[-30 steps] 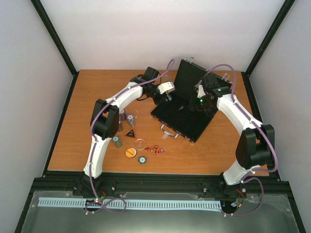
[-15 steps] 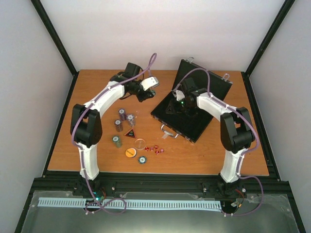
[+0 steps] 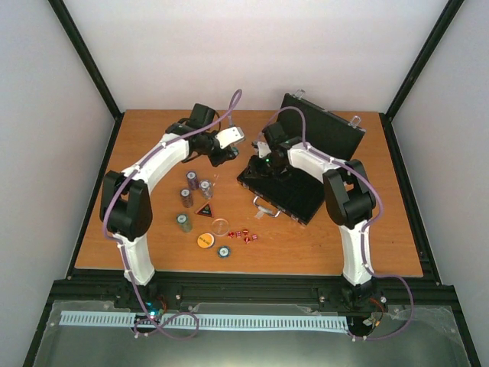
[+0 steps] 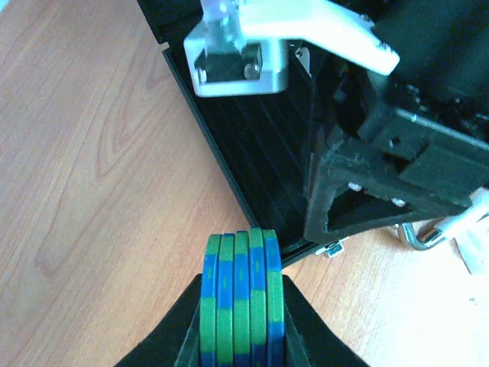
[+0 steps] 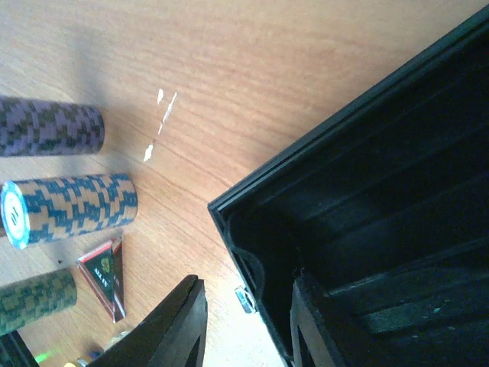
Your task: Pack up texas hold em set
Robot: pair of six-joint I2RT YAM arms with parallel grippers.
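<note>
a brown wooden table (image 3: 130, 229) inside a white-walled booth (image 3: 229, 46) carries the whole set. the flat black rectangular case (image 3: 294, 195) lies open right of centre, its lid (image 3: 325, 130) standing up at the back, and its ribbed tray looks empty wherever the wrist views show it, but for a small silver thing. the left gripper (image 4: 239, 302) is clamped on a short stack of green-and-blue poker chips (image 4: 238, 260), held edge-up above the wood just outside the case. the right gripper (image 5: 248, 294) is spread, with one finger outside and one inside the case's corner wall, not visibly pinching it. other chip stacks (image 3: 192, 180), a red-black triangle (image 3: 204, 209), an orange disc (image 3: 205, 240) and tiny red dice (image 3: 244, 235) lie loose on the table left of the case. the step in hand looks like loading the first chips, so packing is barely begun. next, the left arm needs to carry the stack over the wall, line it up with a groove and release. the right arm sits close enough there to risk a clash.
</note>
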